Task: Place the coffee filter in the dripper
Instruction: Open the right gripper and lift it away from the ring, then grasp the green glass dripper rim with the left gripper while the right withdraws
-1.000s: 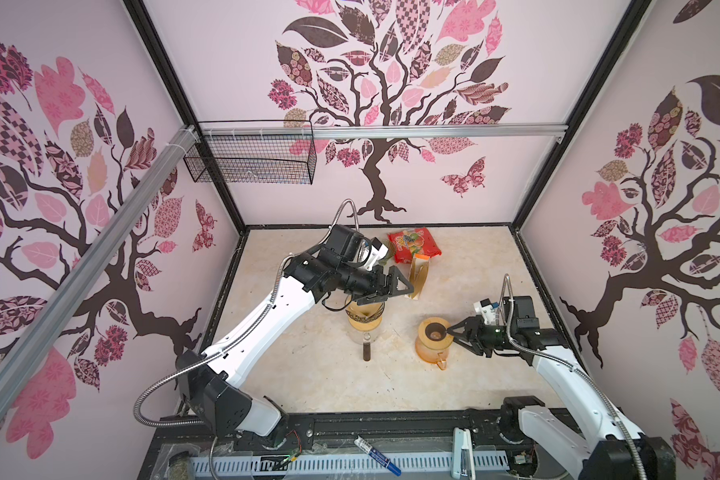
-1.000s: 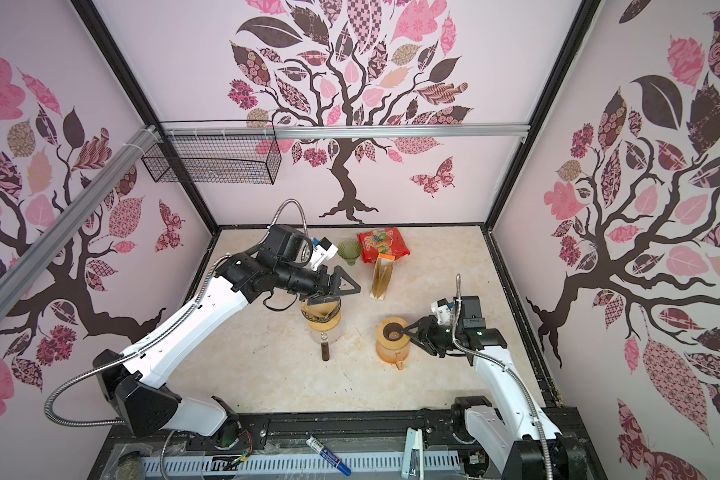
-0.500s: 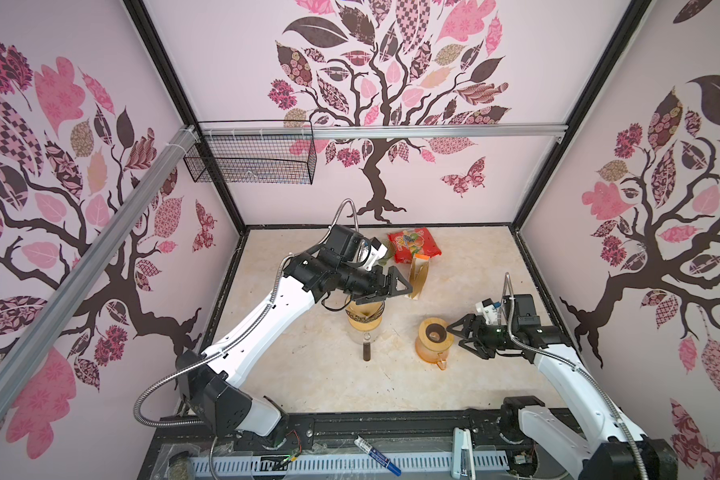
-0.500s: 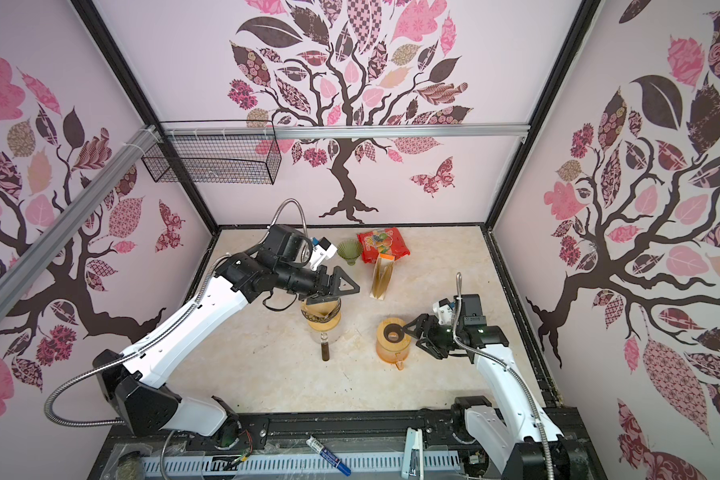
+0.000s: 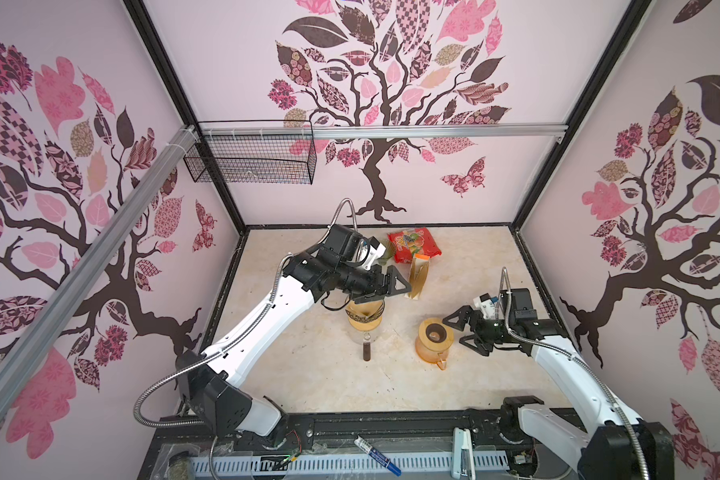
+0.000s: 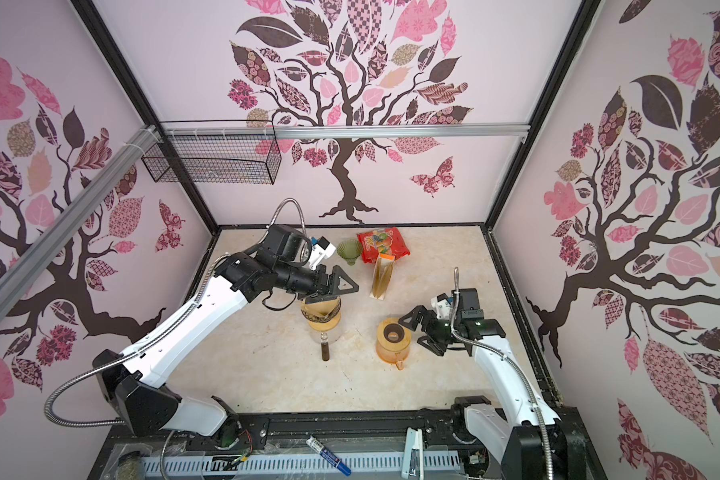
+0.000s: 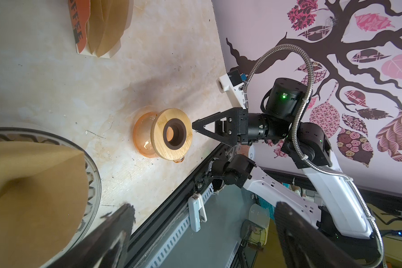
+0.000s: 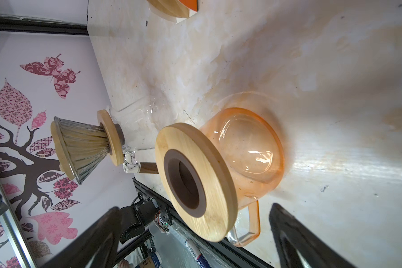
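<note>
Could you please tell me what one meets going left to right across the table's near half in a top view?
Dripper holding the paper filter → orange pot → open right pincer. The filter pack stands in the far half, so it is left out.

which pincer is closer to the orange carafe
Right. The right pincer sits open just beside the orange carafe; the left pincer hangs over the dripper, farther off.
</note>
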Robot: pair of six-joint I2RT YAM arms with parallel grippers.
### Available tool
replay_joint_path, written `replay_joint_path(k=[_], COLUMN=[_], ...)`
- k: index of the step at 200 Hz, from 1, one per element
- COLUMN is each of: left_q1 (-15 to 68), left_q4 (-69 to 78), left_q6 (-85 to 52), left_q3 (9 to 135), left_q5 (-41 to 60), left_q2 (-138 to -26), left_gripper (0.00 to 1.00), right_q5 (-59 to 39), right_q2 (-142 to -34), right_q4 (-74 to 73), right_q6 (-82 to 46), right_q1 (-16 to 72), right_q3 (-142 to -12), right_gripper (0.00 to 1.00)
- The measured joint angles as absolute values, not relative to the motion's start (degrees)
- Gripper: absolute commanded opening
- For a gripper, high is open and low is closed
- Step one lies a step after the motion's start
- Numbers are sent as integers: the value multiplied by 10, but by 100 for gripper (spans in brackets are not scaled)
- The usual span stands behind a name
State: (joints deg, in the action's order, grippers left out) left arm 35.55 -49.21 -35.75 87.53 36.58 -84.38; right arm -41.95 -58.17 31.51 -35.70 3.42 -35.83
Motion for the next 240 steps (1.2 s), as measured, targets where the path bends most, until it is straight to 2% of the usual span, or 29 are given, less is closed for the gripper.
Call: replay_joint_path(k=[59, 143, 181, 240], left_q1=[346, 289, 273, 197], left_q4=[-493, -488, -484, -477], left_q6=[-357, -375, -392, -429], left_q3=[876, 887, 903, 954], left_q5=[347, 329, 304, 259], left_q2=[-846, -862, -872, -929], left_gripper=[97, 97, 97, 97], right_q5=[-432, -436, -426, -300], right_q2=[-610, -635, -647, -625], right_q4=[248, 179, 182, 337], right_q6=[-384, -424, -428, -415], right_q1=[57, 96, 107, 107], right_q3=[-343, -341, -347, -562], right_gripper=[100, 100, 100, 100])
